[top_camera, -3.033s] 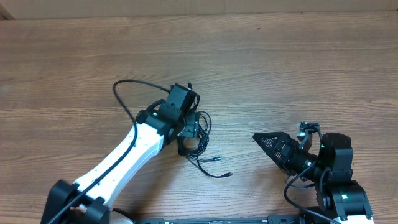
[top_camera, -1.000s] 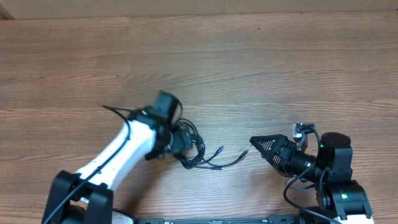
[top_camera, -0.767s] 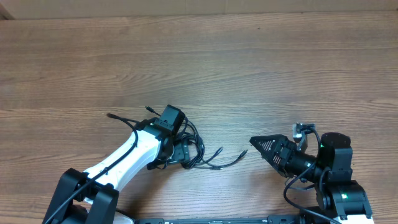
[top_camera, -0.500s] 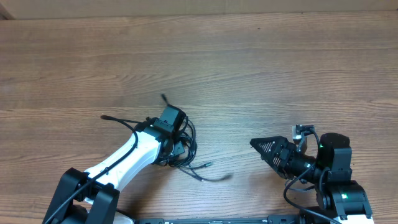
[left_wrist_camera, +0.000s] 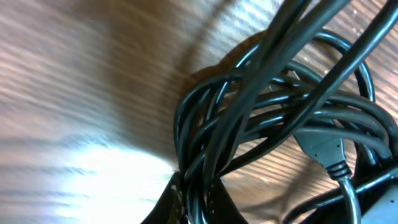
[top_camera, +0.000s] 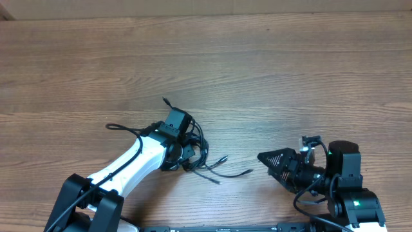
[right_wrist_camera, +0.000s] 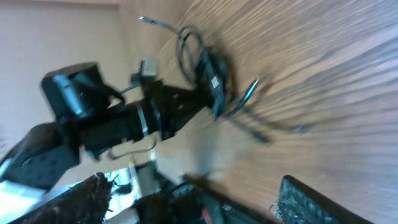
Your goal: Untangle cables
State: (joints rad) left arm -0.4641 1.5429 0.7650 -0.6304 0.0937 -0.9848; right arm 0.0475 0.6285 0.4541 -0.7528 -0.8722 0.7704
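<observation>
A: What does the surface look like, and where are the cords?

B: The table point(top_camera: 270, 64) is pale brown wood with a long grain running from side to side. The cables point(top_camera: 197, 144) sit left of its centre, toward the edge where the arms are mounted. They are thin, glossy and black, wound into a tight knot of overlapping loops.

A: Does anything trail out of the knot?

B: Yes. Three loose ends point(top_camera: 248, 173) curve along the wood toward the right-hand side, each ending in a small plug. Another thin end point(top_camera: 165, 102) pokes out toward the far edge. Up close, a smooth grey plug point(left_wrist_camera: 326, 148) with a ribbed collar lies against the loops.

A: What is the left arm doing?

B: Its shell is white and rounded, with black joints. The left gripper point(left_wrist_camera: 191, 209) is closed tight on the cables. Several strands run straight down between its two dark fingers.

A: And the right one?

B: The right gripper point(top_camera: 264, 158) is black and wedge-shaped, and it points at the loose ends from well apart. Its textured fingers point(right_wrist_camera: 314, 200) stand wide, with nothing between them.
</observation>
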